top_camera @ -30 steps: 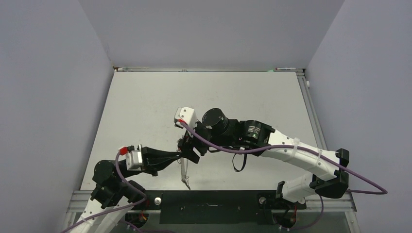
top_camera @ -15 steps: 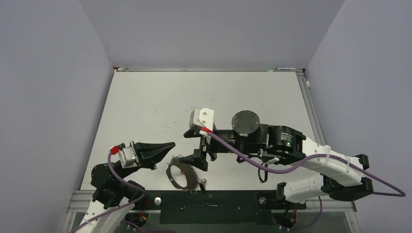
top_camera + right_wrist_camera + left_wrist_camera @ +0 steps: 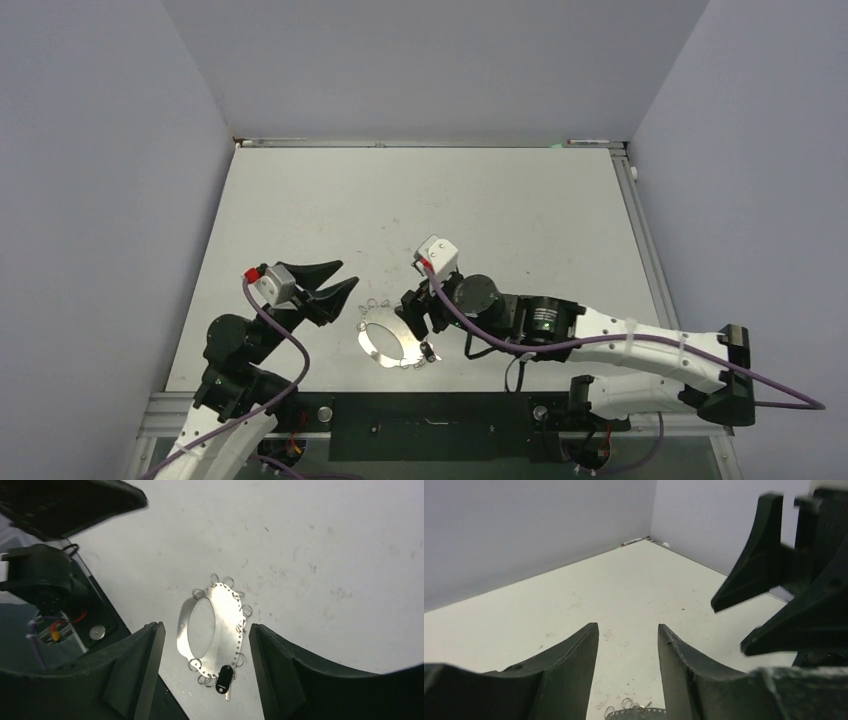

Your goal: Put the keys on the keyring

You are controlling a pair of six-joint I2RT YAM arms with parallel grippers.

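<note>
Seeing the keyring [image 3: 227, 620] flat on the tabletop [image 3: 450, 200] near its front edge, below the right end effector [image 3: 205, 627] and near the left end effector [image 3: 350, 272], both released and empty. Could shove the thin hoop off that edge while pinching it.

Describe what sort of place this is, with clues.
Probably a robotics test cell: left arm and right arm bolted at a table, plain walls boxing it in, a keyring laid out.

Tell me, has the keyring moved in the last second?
Yes. The keyring stood upright, edge-on; now it lies flat on the table, slightly right and farther from the black front rail.
</note>
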